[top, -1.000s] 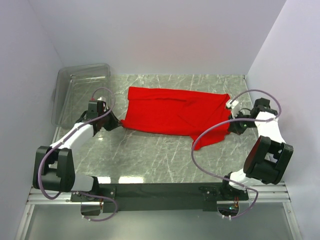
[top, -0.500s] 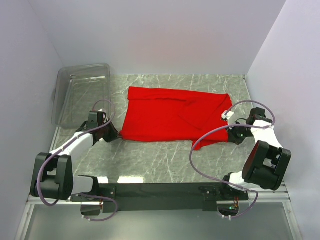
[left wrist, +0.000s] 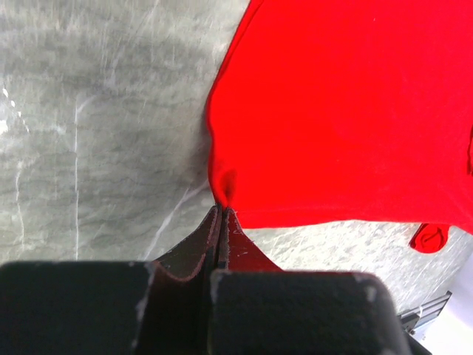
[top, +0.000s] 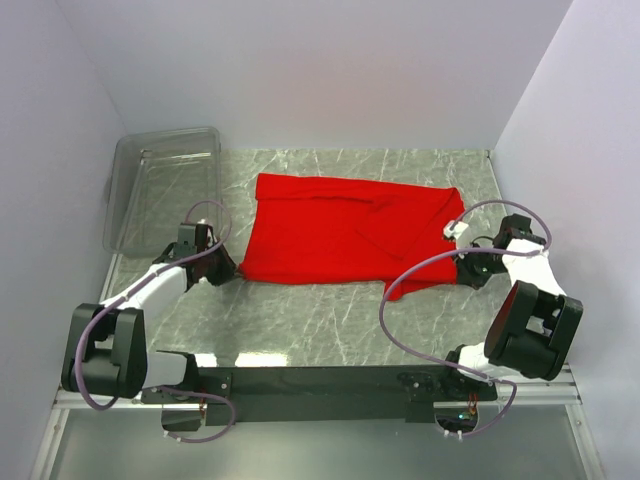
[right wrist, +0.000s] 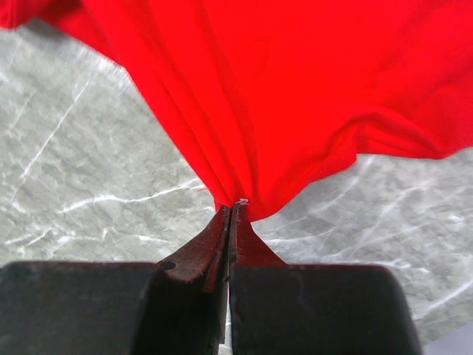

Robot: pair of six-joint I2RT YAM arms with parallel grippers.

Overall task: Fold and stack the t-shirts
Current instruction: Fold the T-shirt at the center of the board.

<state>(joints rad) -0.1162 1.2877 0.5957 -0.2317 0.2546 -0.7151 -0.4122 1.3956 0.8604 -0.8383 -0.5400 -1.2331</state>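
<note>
T-shirt is being held stretched, long axis left-to-right across the desk, near corners clamped in the left gripper and right gripper, dragged nearer than a second ago.

This is a robotics lab test cell, not a home or a shop. Plain white panels box in the work area on three sides. The tabletop is a grey marble-patterned sheet. At its near edge a black base plate on an aluminium rail carries the left arm and the right arm — both black and white, with purple cables looping loose. A clear plastic bin sits in the far left corner. The red t-shirt is the one household thing here — a test piece laid on the bench.
</note>
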